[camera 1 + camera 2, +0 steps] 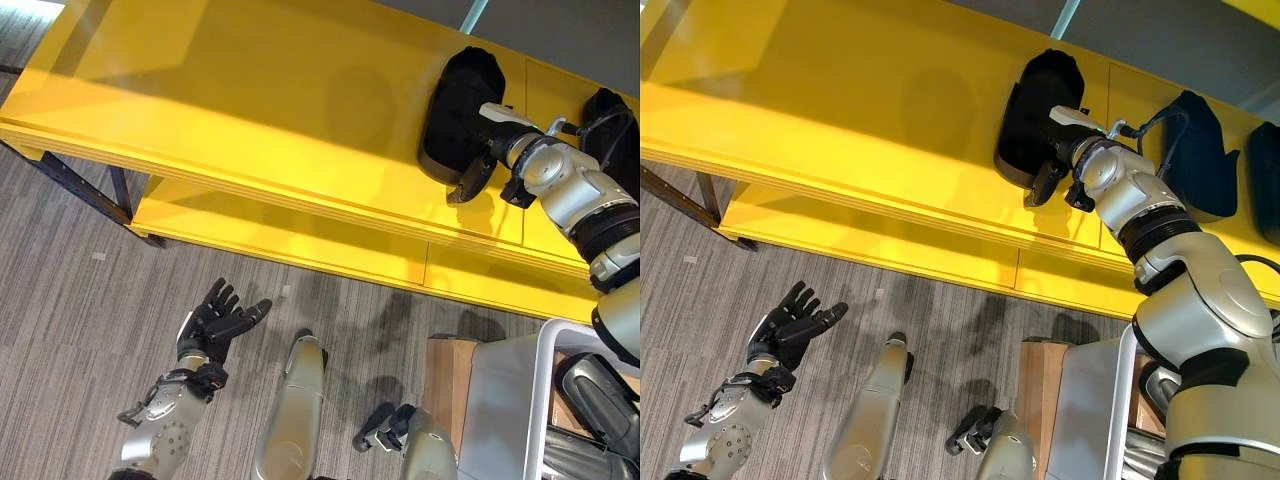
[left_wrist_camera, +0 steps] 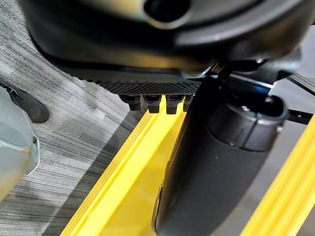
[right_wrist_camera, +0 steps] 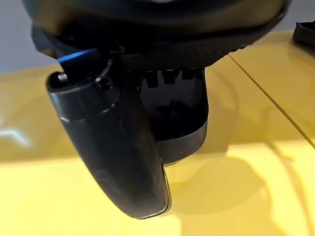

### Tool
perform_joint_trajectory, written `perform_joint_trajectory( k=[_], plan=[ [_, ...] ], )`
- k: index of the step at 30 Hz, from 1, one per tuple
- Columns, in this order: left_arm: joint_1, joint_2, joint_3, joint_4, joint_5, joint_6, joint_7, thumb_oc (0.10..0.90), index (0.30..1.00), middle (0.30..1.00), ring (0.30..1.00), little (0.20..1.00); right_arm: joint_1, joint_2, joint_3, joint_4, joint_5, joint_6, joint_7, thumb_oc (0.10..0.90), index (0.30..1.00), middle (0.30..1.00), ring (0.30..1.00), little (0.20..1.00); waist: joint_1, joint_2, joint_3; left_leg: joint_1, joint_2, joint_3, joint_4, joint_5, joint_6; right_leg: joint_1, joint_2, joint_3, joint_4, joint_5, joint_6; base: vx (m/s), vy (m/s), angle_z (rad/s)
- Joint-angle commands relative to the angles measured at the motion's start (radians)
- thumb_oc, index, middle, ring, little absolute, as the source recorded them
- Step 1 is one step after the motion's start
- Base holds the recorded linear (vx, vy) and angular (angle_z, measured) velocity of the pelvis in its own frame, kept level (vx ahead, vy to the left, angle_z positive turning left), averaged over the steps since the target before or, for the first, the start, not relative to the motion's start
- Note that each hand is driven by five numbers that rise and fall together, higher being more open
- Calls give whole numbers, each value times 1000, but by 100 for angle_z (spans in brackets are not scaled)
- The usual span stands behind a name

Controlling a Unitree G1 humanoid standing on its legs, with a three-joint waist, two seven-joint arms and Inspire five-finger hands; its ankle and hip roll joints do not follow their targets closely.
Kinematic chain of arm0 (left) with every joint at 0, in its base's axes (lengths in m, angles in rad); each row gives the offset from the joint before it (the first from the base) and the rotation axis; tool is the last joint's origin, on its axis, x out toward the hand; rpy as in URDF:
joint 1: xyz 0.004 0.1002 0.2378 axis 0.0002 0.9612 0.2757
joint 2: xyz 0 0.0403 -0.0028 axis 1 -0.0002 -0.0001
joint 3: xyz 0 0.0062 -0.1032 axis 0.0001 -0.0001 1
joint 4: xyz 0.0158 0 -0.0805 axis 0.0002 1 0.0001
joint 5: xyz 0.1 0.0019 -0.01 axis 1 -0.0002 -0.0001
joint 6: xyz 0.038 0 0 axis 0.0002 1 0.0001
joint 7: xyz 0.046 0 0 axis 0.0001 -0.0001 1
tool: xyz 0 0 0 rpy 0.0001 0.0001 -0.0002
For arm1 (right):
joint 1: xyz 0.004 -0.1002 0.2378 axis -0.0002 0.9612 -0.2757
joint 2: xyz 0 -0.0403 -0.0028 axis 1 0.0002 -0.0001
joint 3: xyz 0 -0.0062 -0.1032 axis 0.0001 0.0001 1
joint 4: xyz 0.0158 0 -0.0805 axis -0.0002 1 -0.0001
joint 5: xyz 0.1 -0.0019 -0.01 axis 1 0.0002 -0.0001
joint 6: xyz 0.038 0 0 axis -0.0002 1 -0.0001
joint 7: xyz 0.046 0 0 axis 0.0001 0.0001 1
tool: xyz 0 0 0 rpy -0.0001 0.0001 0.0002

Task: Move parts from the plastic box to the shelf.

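Two more black parts (image 1: 1200, 150) lie beside it on the yellow shelf (image 1: 250, 110). The right hand (image 1: 478, 150) rests on a black part (image 1: 460, 110) there, fingers hidden; left hand (image 1: 215, 320) hangs spread above the floor (image 1: 70, 330).

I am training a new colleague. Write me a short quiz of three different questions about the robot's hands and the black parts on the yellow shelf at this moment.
1. True or false: the right hand is at a black part that lies on the top board of the yellow shelf.
2. Multiple choice: where is the left hand? A) on the shelf; B) low over the grey floor in front of the shelf, fingers spread, holding nothing; C) inside the plastic box.
3. Fill in: to the right of that part, further along the shelf, lies another black part that the right hand is ____ touching.

Key: 1 true; 2 B; 3 not.
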Motion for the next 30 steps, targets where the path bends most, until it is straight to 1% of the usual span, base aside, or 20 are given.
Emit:
perform_joint_trajectory(
  k=[1,11,21,30],
  plan=[
    [-22,45,17,-59,-5,-70,-32,900,1000,1000,1000,1000,-131,-75,25,62,-68,6,-49,900,1000,1000,1000,1000,7,7,-57,26,77,-61,21,-103,3,-70,-12,28,18,116,13,0,0,0],
    [-17,50,26,-64,-7,-72,-28,900,1000,1000,1000,1000,-175,-77,73,51,-94,12,-38,900,1000,1000,1000,1000,3,3,-54,23,81,-62,18,-100,1,-76,-9,32,20,114,9,0,0,0],
    [-12,52,28,-69,-5,-68,-31,900,1000,1000,1000,1000,-193,-79,95,65,-109,10,-31,900,1000,1000,1000,1000,0,4,-54,20,78,-62,22,-102,3,-83,-11,34,23,115,11,0,0,0],
    [-13,51,32,-69,-3,-67,-30,900,1000,1000,1000,1000,-205,-86,107,53,-122,13,-27,900,1000,1000,1000,1000,-2,-2,-56,21,83,-61,17,-99,2,-84,-9,35,22,118,11,0,0,0]
  ],
)
